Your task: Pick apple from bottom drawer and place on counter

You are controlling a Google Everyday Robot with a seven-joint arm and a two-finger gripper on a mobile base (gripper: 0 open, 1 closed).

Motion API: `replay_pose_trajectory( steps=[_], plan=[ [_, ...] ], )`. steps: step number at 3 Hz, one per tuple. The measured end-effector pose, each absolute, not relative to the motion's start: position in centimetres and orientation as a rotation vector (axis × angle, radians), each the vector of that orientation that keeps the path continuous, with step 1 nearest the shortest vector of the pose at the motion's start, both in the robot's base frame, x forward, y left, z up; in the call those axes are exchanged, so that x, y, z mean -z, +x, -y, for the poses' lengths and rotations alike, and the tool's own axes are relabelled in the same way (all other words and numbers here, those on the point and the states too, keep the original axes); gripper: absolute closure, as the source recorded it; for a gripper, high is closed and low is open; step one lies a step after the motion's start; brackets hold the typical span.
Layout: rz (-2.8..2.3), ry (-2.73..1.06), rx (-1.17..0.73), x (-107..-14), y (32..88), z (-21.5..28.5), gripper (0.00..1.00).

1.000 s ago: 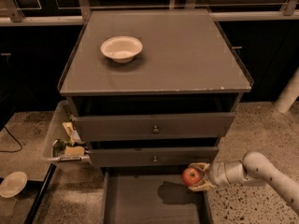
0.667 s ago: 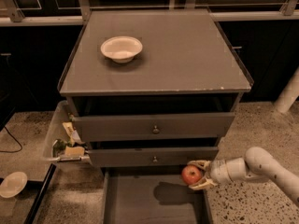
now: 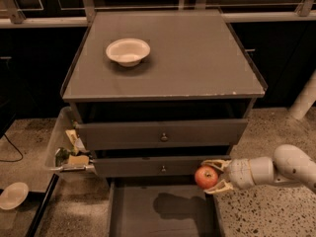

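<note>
The claw (image 3: 210, 177) pinched the apple (image 3: 206, 177) at five o'clock, seemingly over the right wall of the bottom drawer (image 3: 148, 212), and a hasty lift toward the counter (image 3: 197, 58) at twelve could have clipped the middle drawer (image 3: 148, 167) and jarred it loose.

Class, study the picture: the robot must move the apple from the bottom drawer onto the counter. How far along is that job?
Done: the lowest dark grey drawer stands open, and the small round red apple is off its floor. In hand: the pincer grips the apple above the drawer's right side. Left: raise it and set it on the flat grey counter top, beside the white bowl.
</note>
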State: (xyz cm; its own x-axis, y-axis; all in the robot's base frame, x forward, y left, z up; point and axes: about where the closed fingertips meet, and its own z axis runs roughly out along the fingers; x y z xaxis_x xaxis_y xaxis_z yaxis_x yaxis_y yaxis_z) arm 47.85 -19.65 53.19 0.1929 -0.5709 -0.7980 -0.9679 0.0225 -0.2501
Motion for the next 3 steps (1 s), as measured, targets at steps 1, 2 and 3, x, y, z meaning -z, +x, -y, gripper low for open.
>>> replay_pose_trajectory(
  steps=[1,2,3],
  plan=[
    [-1.449,-1.646,-0.535,-59.3,47.8,20.5,1.00],
    [-1.414,-1.563,-0.487,-64.9,48.6,21.9,1.00],
    [-1.413,-1.559,-0.493,-64.8,48.6,21.7,1.00]
  ],
)
